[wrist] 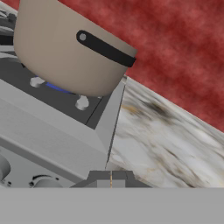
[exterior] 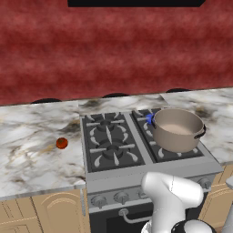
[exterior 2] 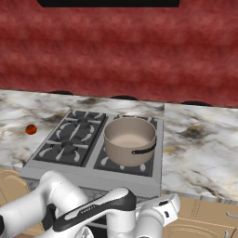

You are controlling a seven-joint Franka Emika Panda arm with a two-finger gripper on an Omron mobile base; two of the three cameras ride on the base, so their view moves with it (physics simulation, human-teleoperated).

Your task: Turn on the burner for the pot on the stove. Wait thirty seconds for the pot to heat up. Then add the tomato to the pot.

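Far left on marble counter (exterior: 32,150): tomato (exterior: 62,143), small, glossy red-orange, lying alone, well apart from stove (exterior: 136,173), also seen at left edge of right base view (exterior 2: 31,129). Next, stove set between counter stretches, dark grated cooktop, left two burners bare, no flame. Front panel with row of round knobs (exterior: 121,197) and bar handle (exterior: 136,218) below, partly hidden by white arm (exterior: 170,200). Right half of cooktop: pot (exterior: 177,129) upright on front-right burner (wrist: 57,87), wide, low, grey-tan, pale inside, nothing visible in it, dark side handle (wrist: 105,49) facing hand camera. Blue glow showing at pot's rear left rim in left base view (exterior: 149,119) and as thin blue streak under pot base in hand view. Further right: more marble counter, red wall (exterior 2: 139,51) behind everything. Gripper (wrist: 111,180) low in front of stove's right front corner, hand view tilted, looking slightly down at pot side; fingertips barely poking up at bottom edge, close together by the look, but open or closed impossible to tell. Nothing seen between fingers.
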